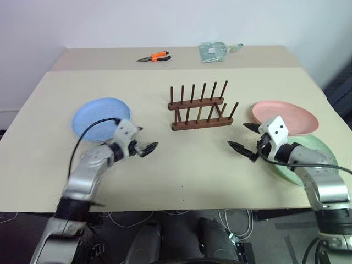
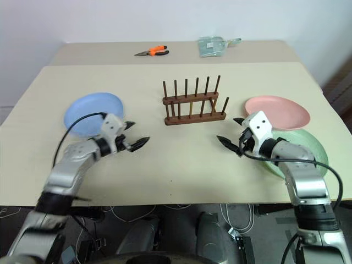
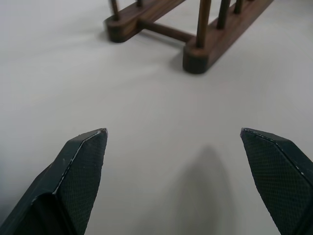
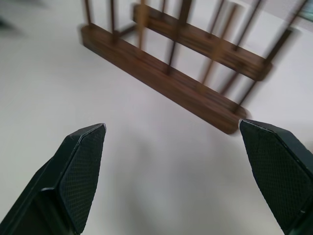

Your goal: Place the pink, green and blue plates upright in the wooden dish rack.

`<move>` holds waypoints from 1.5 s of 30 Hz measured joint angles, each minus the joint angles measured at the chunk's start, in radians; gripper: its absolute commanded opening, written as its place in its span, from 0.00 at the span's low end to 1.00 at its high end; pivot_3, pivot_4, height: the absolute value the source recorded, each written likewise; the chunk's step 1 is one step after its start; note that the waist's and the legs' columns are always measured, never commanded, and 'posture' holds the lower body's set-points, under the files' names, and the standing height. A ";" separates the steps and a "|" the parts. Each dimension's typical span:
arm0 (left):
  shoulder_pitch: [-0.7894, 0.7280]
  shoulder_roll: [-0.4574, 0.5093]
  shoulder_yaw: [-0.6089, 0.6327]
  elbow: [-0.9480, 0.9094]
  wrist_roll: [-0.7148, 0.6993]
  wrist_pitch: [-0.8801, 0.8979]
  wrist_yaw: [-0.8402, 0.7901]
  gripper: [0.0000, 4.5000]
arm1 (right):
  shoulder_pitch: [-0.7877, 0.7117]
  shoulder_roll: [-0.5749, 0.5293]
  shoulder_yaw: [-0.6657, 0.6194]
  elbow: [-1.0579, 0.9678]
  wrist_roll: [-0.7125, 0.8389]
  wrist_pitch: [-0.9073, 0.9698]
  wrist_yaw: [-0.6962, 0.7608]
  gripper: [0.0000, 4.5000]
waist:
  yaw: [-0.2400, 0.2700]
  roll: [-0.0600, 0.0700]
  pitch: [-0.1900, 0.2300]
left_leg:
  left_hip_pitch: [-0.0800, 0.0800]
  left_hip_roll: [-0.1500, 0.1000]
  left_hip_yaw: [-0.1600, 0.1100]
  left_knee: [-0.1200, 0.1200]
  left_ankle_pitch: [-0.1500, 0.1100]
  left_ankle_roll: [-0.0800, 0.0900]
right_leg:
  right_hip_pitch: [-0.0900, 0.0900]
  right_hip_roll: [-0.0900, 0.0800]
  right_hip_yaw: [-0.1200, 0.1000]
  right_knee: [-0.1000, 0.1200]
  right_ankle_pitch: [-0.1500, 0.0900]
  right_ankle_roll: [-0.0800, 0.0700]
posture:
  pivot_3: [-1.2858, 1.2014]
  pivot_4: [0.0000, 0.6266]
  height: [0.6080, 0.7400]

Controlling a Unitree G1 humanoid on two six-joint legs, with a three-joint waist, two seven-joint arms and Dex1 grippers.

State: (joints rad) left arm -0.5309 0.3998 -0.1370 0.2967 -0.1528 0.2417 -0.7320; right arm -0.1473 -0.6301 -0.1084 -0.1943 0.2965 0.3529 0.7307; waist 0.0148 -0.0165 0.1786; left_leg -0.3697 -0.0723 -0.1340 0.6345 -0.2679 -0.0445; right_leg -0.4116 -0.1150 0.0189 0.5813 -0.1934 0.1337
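The dark wooden dish rack (image 1: pixel 201 107) stands empty at the table's middle. A light blue plate (image 1: pixel 100 117) lies flat on the left. On the right a pink plate (image 1: pixel 285 116) lies flat, overlapping the far rim of a pale green plate (image 1: pixel 316 154) that my right arm partly covers. My left gripper (image 1: pixel 147 137) is open just right of the blue plate, pointing toward the rack (image 3: pixel 195 34). My right gripper (image 1: pixel 238 135) is open in front of the pink plate, with the rack (image 4: pixel 171 73) ahead of it. Nothing is between either pair of fingers.
Orange-handled pliers (image 1: pixel 155 56) and a clear plastic packet (image 1: pixel 214 51) lie on the far table section. The beige table (image 1: pixel 181 170) has bare room between the grippers and in front of the rack. Its front edge runs just below my arms.
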 measured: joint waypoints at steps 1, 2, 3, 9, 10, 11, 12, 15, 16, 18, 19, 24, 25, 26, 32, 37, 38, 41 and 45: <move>-0.052 -0.025 -0.017 0.080 0.016 -0.033 -0.013 1.00 | 0.022 0.016 0.008 -0.042 0.000 0.008 -0.017 0.99 | -0.002 0.000 0.000 | 0.000 0.000 0.000 0.000 0.000 0.000 | 0.000 0.000 0.000 -0.001 0.000 0.000 | 0.52 0.24 1.00; -0.103 -0.049 -0.037 0.164 0.033 -0.072 -0.031 1.00 | 0.053 0.029 0.013 -0.080 -0.001 0.016 -0.039 0.99 | -0.002 0.000 0.000 | 0.000 0.000 0.000 0.000 0.000 0.000 | 0.000 0.000 0.000 -0.001 0.000 0.001 | 0.52 0.24 1.00; -0.127 -0.064 -0.045 0.214 0.042 -0.096 -0.041 1.00 | 0.072 0.035 0.015 -0.103 -0.001 0.022 -0.051 0.99 | -0.003 0.000 0.000 | -0.001 0.000 0.000 0.000 0.000 0.000 | 0.000 0.000 0.000 -0.001 0.000 0.001 | 0.52 0.24 1.00; -0.282 -0.153 -0.080 0.524 0.102 -0.260 -0.116 0.81 | 0.191 0.087 0.020 -0.248 -0.017 0.065 -0.157 1.00 | -0.002 -0.001 -0.001 | 0.000 0.000 0.000 0.000 0.000 0.000 | 0.001 0.000 0.000 -0.001 -0.002 0.004 | 0.52 0.24 1.00; -0.303 -0.171 -0.082 0.569 0.109 -0.288 -0.117 0.70 | 0.204 0.094 0.020 -0.271 -0.017 0.074 -0.172 1.00 | 0.000 -0.001 -0.001 | 0.001 0.000 0.000 0.001 0.000 0.001 | 0.002 -0.001 0.000 -0.001 -0.003 0.005 | 0.52 0.24 1.00; -0.314 -0.182 -0.083 0.596 0.118 -0.310 -0.116 0.58 | 0.214 0.101 0.021 -0.290 -0.017 0.080 -0.180 1.00 | 0.000 -0.001 -0.002 | 0.001 0.000 0.000 0.001 0.000 0.001 | 0.003 -0.001 0.000 -0.001 -0.003 0.005 | 0.52 0.24 1.00; -0.324 -0.193 -0.083 0.622 0.122 -0.329 -0.114 0.49 | 0.226 0.101 0.021 -0.307 -0.017 0.083 -0.188 1.00 | 0.000 -0.002 -0.002 | 0.001 0.000 -0.001 0.002 -0.001 0.001 | 0.003 -0.001 0.000 -0.001 -0.003 0.005 | 0.52 0.24 1.00; -0.335 -0.215 -0.082 0.659 0.135 -0.372 -0.112 0.18 | 0.252 0.101 0.020 -0.324 -0.017 0.090 -0.196 1.00 | -0.002 -0.002 -0.002 | 0.001 0.000 -0.001 0.002 -0.001 0.001 | 0.003 -0.001 0.000 -0.001 -0.003 0.006 | 0.52 0.24 1.00; -0.336 -0.210 -0.077 0.668 0.141 -0.384 -0.108 0.17 | 0.256 0.099 0.020 -0.324 -0.017 0.091 -0.195 1.00 | -0.002 -0.002 -0.002 | 0.001 0.000 -0.001 0.002 -0.001 0.001 | 0.003 0.000 -0.001 0.000 -0.003 0.006 | 0.52 0.24 1.00; -0.334 -0.206 -0.079 0.666 0.148 -0.398 -0.118 0.17 | 0.258 0.091 0.018 -0.324 -0.017 0.094 -0.193 1.00 | -0.004 -0.002 -0.002 | 0.001 0.000 -0.001 0.002 -0.001 0.001 | 0.003 0.000 -0.001 0.000 -0.003 0.006 | 0.52 0.24 1.00; -0.320 -0.202 -0.082 0.647 0.154 -0.412 -0.126 0.17 | 0.258 0.080 0.015 -0.324 -0.015 0.096 -0.184 1.00 | -0.004 -0.002 -0.002 | 0.001 0.000 -0.001 0.002 -0.001 0.001 | 0.003 0.000 -0.001 0.000 -0.003 0.006 | 0.52 0.24 1.00; -0.173 -0.142 -0.087 0.416 0.139 -0.411 -0.237 0.17 | 0.289 -0.042 -0.044 -0.330 0.036 0.133 -0.081 1.00 | -0.005 -0.001 -0.002 | 0.001 0.000 -0.001 0.001 -0.001 0.002 | 0.002 -0.001 0.000 0.000 -0.002 0.003 | 0.52 0.24 1.00; -0.149 -0.128 -0.089 0.380 0.135 -0.404 -0.262 0.17 | 0.304 -0.061 -0.055 -0.333 0.043 0.139 -0.062 1.00 | -0.005 -0.001 -0.002 | 0.001 0.000 -0.001 0.001 -0.002 0.002 | 0.002 -0.001 0.000 0.000 -0.002 0.003 | 0.52 0.24 1.00; -0.120 -0.106 -0.092 0.326 0.126 -0.387 -0.288 0.17 | 0.316 -0.079 -0.064 -0.333 0.055 0.145 -0.039 1.00 | -0.005 -0.002 -0.002 | 0.001 0.000 -0.001 0.001 -0.002 0.002 | 0.002 0.000 0.000 0.000 -0.002 0.003 | 0.52 0.24 1.00; 0.018 0.024 -0.118 0.042 0.054 -0.219 -0.473 0.70 | 0.343 -0.138 -0.105 -0.333 0.093 0.164 0.039 1.00 | -0.002 -0.001 -0.002 | 0.001 0.001 -0.001 0.002 -0.002 0.002 | 0.002 -0.001 0.000 0.000 -0.003 0.004 | 0.52 0.24 1.00; 0.026 0.052 -0.115 0.007 0.061 -0.158 -0.421 0.97 | 0.344 -0.139 -0.102 -0.329 0.092 0.164 0.060 0.88 | -0.001 -0.001 -0.002 | -0.001 0.000 -0.002 0.004 -0.002 0.003 | 0.002 -0.001 -0.001 0.000 -0.004 0.006 | 0.52 0.24 1.00; 0.032 0.062 -0.113 -0.008 0.060 -0.146 -0.418 0.91 | 0.345 -0.139 -0.101 -0.329 0.092 0.166 0.063 0.81 | -0.003 -0.001 -0.002 | -0.001 0.000 -0.002 0.004 -0.002 0.003 | 0.002 -0.001 -0.001 0.000 -0.004 0.006 | 0.52 0.24 1.00; 0.109 0.111 -0.088 -0.119 0.034 -0.070 -0.412 0.60 | 0.364 -0.147 -0.080 -0.332 0.091 0.181 0.073 0.47 | -0.011 0.000 -0.003 | 0.001 0.001 -0.001 0.003 -0.003 0.004 | 0.002 -0.001 -0.001 0.001 -0.004 0.005 | 0.52 0.24 1.00; 0.253 0.176 -0.049 -0.334 -0.039 0.104 -0.399 0.25 | 0.362 -0.147 -0.016 -0.332 0.070 0.197 0.063 0.01 | -0.022 0.003 -0.005 | 0.002 0.002 -0.001 0.001 -0.003 0.004 | 0.003 -0.002 0.000 0.000 -0.006 0.004 | 0.52 0.24 1.00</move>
State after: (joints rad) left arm -0.2782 0.5759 -0.1858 -0.0376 -0.1918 0.3460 -1.1307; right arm 0.2149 -0.7771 -0.1240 -0.5261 0.3660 0.5495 0.7939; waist -0.0072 -0.0138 0.1736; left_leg -0.3681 -0.0707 -0.1345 0.6358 -0.2706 -0.0407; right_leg -0.4089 -0.1169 0.0188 0.5817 -0.1994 0.1373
